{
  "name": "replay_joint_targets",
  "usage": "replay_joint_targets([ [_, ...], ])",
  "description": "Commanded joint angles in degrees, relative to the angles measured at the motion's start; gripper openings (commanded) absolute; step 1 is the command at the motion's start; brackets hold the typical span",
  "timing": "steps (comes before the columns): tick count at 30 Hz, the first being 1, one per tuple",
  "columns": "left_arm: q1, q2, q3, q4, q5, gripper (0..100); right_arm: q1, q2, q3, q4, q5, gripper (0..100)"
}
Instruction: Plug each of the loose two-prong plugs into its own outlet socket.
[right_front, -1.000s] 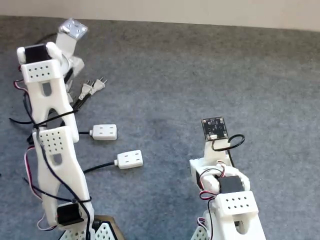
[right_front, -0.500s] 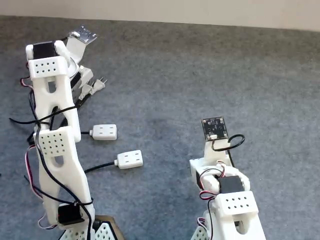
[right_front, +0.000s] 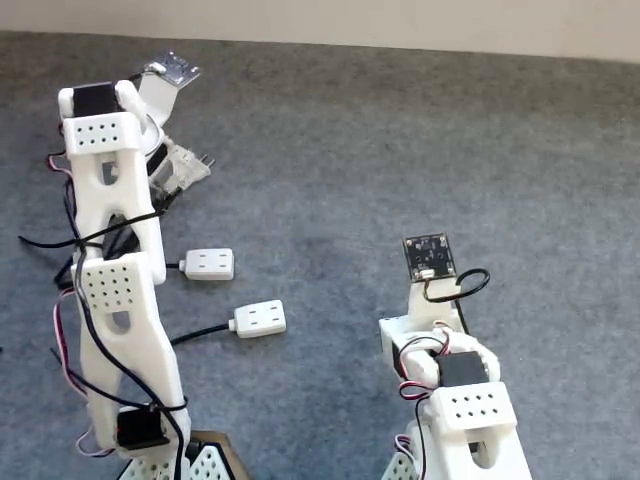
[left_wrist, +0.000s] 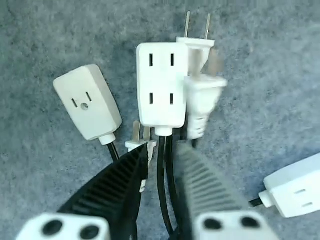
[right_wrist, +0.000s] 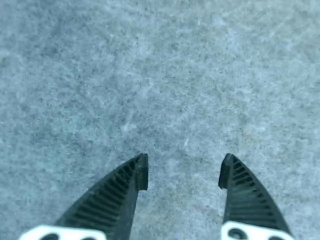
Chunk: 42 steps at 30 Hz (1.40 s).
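In the left wrist view my left gripper (left_wrist: 162, 152) hangs low over a cluster of white plugs and sockets. It is open by a narrow gap, with the black cords running between its fingers. Just past the tips lies a white double socket block (left_wrist: 156, 85). Against its side lie two two-prong plugs (left_wrist: 199, 52) (left_wrist: 204, 97), and a third plug (left_wrist: 139, 142) sits at one fingertip. A single socket (left_wrist: 87, 102) lies beside the block. In the high view this gripper (right_front: 170, 165) covers the plugs (right_front: 197, 165) at the far left. My right gripper (right_wrist: 182, 172) is open over bare carpet.
Two more corded white sockets (right_front: 208, 264) (right_front: 259, 318) lie on the grey carpet (right_front: 420, 150) near the left arm. Another socket (left_wrist: 295, 187) shows at the left wrist view's edge. Black cords trail under the left arm. The right arm (right_front: 440, 350) stands at the front right.
The left arm has swung right and lowered onto the plugs, which have shifted slightly. The right arm has not moved.
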Motion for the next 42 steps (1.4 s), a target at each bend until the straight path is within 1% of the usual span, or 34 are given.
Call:
replay_joint_targets([
  [1, 1.80, -3.21, -1.80, -0.26, -0.26, 0, 0.40, -0.92, -0.66, 0.48, 0.53, 23.1],
  [4, 1.80, -3.12, -1.36, -0.18, -0.26, 1, 0.40, -0.92, -0.66, 0.48, 0.53, 23.1],
  [7, 1.89, -3.03, -1.01, 0.00, 0.26, 6, 0.40, -0.92, -0.66, 0.48, 0.53, 23.1],
  [10, 2.51, -3.12, 3.30, 0.09, 2.37, 12, 0.40, -0.92, -0.66, 0.48, 0.53, 23.1],
  [14, 4.18, -3.03, 11.12, -0.26, 2.20, 13, 0.40, -0.92, -0.66, 0.48, 0.53, 23.1],
  [17, 5.32, -3.03, 16.75, -4.04, 2.11, 13, 0.40, -0.92, -0.66, 0.48, 0.53, 23.1],
  [22, 5.23, -3.03, 23.60, -11.60, 2.11, 13, 0.40, -0.92, -0.66, 0.48, 0.53, 23.1],
  [27, 4.18, -3.03, 29.23, -19.34, 2.20, 13, 0.40, -0.92, -0.66, 0.48, 0.53, 23.1],
  [29, 3.12, -3.03, 29.93, -20.84, 2.20, 13, 0.40, -0.92, -0.66, 0.48, 0.53, 23.1],
  [33, 1.10, -3.47, 29.76, -21.36, 2.20, 13, 0.40, -0.92, -0.66, 0.48, 0.53, 23.1],
  [37, -0.31, -3.21, 26.68, -20.84, 2.20, 13, 0.40, -0.92, -0.66, 0.48, 0.53, 23.1],
  [39, -0.40, -3.47, 25.27, -19.16, 2.20, 13, 0.40, -0.92, -0.66, 0.48, 0.53, 23.1],
  [42, -0.40, -3.56, 20.88, -14.33, 2.20, 13, 0.40, -0.92, -0.66, 0.48, 0.53, 23.1],
])
